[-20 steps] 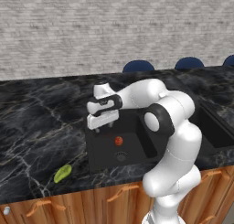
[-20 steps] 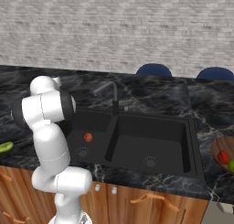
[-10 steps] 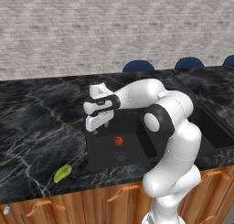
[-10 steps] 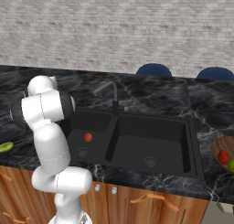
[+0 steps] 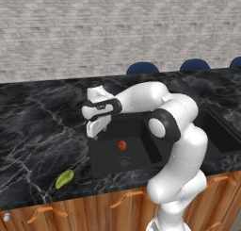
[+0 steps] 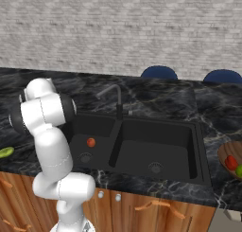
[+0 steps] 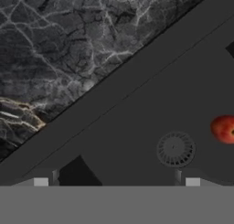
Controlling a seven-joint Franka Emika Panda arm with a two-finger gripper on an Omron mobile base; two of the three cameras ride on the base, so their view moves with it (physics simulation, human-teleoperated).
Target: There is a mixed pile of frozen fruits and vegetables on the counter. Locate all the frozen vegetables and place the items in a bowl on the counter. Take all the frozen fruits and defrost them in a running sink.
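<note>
The hand (image 5: pixel 96 129) hangs over the left rim of the sink (image 5: pixel 141 126), above the left basin, with its fingers spread wide apart and nothing between them. In the hand view the two light-grey finger tips stand far from each other at the bottom, and between them there is only the dark floor of the basin.

The red-orange ball (image 5: pixel 122 145) lies on the floor of the left basin, just beside the round drain (image 5: pixel 124 161). In the right base view the same ball (image 6: pixel 90 142) sits near the drain, left of the wall between the two basins. The faucet (image 6: pixel 113 99) stands behind this wall.

The yellow-green oblong (image 5: pixel 64 178) lies on the black marble desk (image 5: pixel 37 131), near its front edge, to the left of the sink and well apart from the hand.

At the far right end of the desk a wooden bowl (image 6: pixel 225 155) holds the red chunk (image 6: pixel 230 163) and the green ball (image 6: pixel 238 170), which are close together.
</note>
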